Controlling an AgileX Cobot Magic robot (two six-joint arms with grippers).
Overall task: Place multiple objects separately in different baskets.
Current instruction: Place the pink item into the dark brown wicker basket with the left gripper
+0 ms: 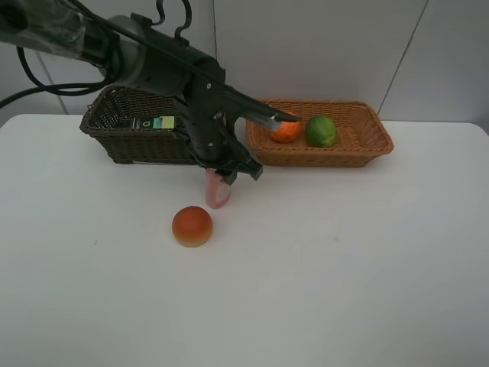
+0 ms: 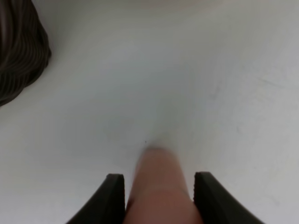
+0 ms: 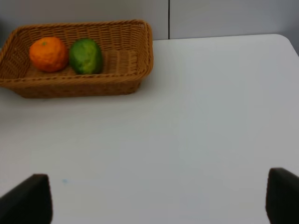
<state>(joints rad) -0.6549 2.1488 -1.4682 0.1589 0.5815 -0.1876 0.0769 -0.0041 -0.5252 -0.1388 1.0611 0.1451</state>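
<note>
Orange fruit (image 1: pixel 285 131) and green fruit (image 1: pixel 322 131) sit in the tan wicker basket (image 1: pixel 380 143); left claw (image 2: pixel 159 181) pinches a pink container (image 1: pixel 217 193); red-orange round fruit (image 1: pixel 192 225) awaits.

1. pink bottle (image 1: pixel 218 193): top, at 12 o'clock, hidden under left gripper (image 1: pixel 229 172); blurred and cropped in the wrist view.
2. dark basket (image 1: pixel 122 126): 3 o'clock end hidden behind left arm (image 1: pixel 176 69); contents too small to tell.
3. orange (image 1: pixel 286 131): 11 o'clock edge covered by the arm.
</note>
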